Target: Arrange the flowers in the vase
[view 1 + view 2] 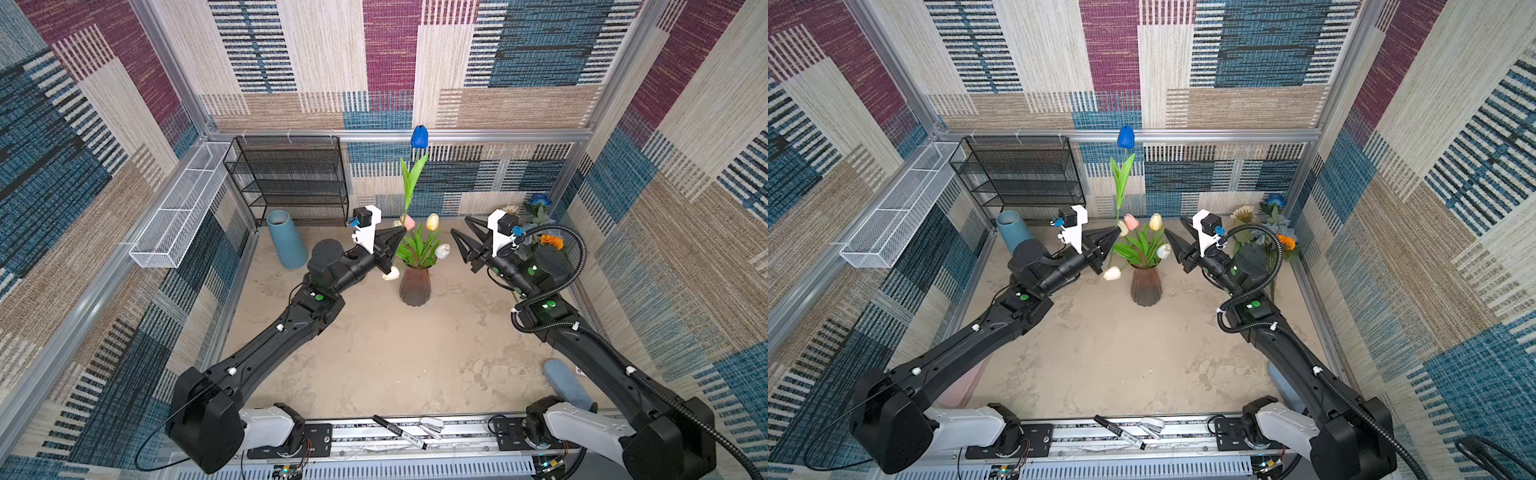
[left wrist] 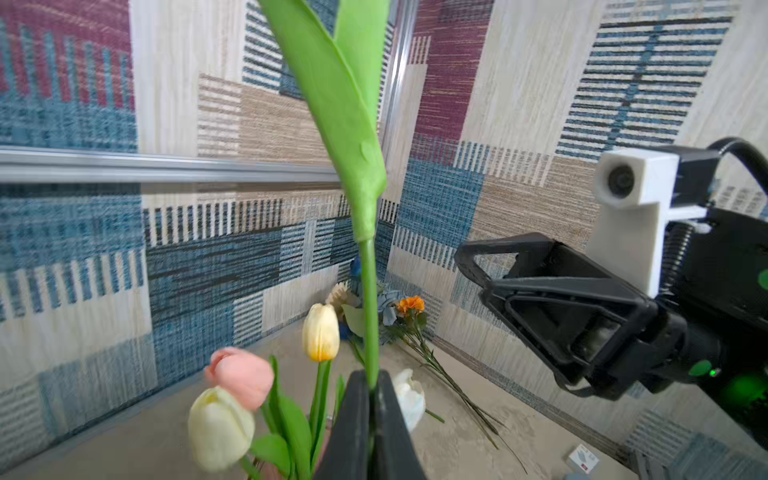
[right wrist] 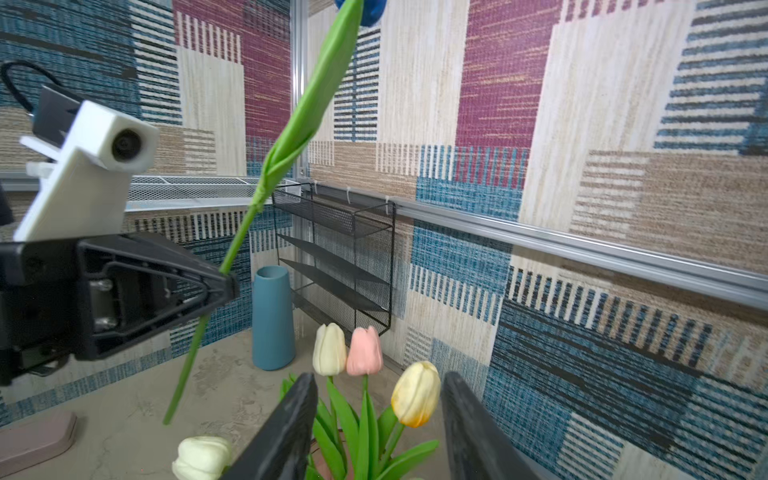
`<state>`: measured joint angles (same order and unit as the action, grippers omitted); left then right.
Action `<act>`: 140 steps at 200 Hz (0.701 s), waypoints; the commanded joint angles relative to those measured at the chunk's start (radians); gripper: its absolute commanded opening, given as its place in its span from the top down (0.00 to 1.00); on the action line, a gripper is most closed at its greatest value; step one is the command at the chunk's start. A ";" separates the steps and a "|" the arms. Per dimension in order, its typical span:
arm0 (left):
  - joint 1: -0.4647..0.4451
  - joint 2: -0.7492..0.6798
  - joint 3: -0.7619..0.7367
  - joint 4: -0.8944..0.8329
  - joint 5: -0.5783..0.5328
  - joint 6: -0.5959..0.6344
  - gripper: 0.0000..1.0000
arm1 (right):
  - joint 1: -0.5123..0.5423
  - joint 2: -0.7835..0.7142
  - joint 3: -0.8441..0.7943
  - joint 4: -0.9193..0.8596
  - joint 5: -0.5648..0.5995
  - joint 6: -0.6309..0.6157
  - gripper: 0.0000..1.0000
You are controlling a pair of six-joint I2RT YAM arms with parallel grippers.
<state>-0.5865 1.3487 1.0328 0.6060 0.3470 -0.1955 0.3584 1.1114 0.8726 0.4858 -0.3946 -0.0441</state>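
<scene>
Blue tulip (image 1: 419, 136) is clamped by its stem in the left gripper (image 1: 400, 237), upright, just beside the ribbed brown vase (image 1: 414, 291). The stem end hangs free outside the rim. It should be steered over the mouth, then lowered through a gap between the seated tulips (image 1: 432, 222). Right gripper (image 1: 460, 227) is spread, empty, and crowds the vase. Unplaced flowers (image 1: 550, 241) lie in the far right corner.
</scene>
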 commanded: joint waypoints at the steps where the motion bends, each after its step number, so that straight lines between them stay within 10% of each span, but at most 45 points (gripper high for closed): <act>1: -0.012 0.066 0.015 0.254 0.052 0.057 1.00 | -0.001 -0.018 -0.006 0.036 -0.050 -0.022 0.49; 91: -0.035 0.184 0.056 0.375 0.165 0.067 1.00 | -0.001 0.148 0.266 -0.118 -0.401 0.061 0.43; 140: -0.052 0.170 0.052 0.352 0.163 0.106 1.00 | 0.000 0.240 0.341 -0.077 -0.470 0.147 0.65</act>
<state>-0.6319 1.5307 1.0843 0.9264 0.5022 -0.1406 0.3580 1.3262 1.1873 0.3794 -0.7902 0.0341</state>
